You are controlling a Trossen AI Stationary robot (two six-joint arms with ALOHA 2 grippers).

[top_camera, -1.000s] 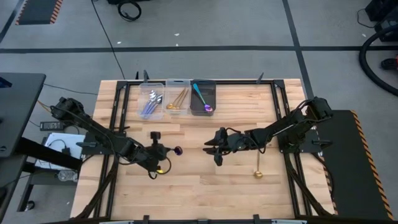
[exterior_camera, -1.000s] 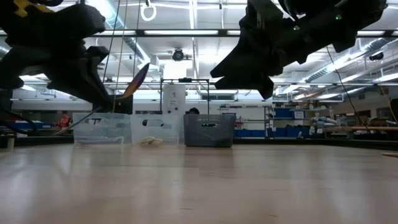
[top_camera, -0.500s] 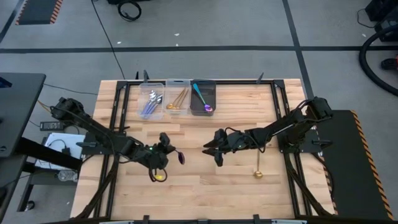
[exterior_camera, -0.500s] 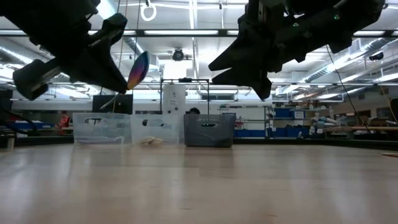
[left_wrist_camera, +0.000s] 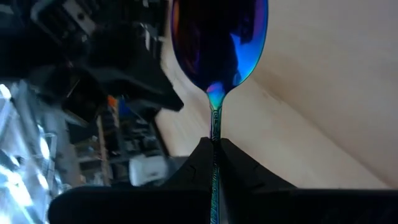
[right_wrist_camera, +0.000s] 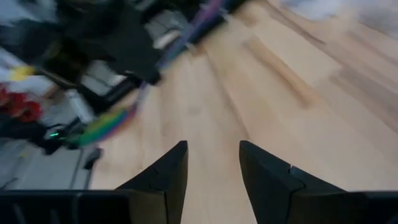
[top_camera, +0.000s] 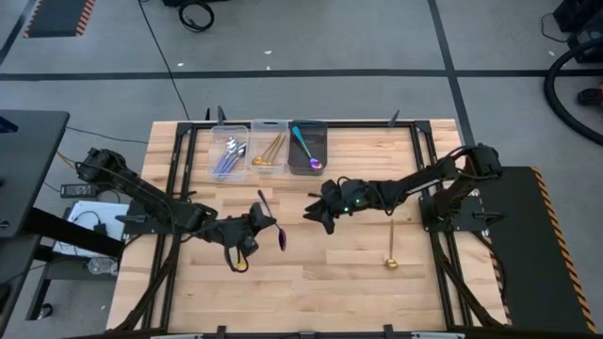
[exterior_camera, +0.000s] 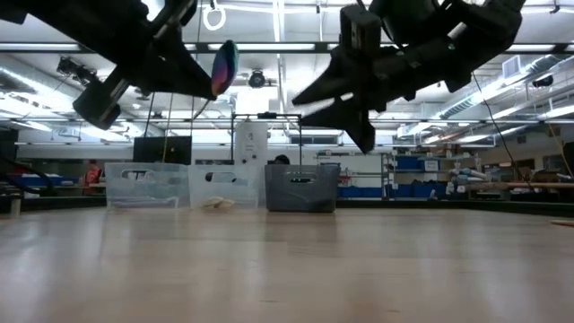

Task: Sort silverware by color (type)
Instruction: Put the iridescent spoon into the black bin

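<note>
left claw: clamped on iridescent spoon's teal handle, above mid-table | right claw: empty, agape, nearby | handling: light, rigid, probably slippery; pinch mid-handle, never the bowl

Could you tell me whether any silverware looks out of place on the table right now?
Yes: one gold spoon lies alone on the bare wood near the right arm, far from the bins. The left pincer holds an iridescent spoon in the air.

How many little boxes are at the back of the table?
3, in a row along the table's back edge: a clear plastic box holding lilac-handled spoons, a clear plastic box beside it holding gold spoons, and a dark grey box holding an iridescent spoon.
</note>
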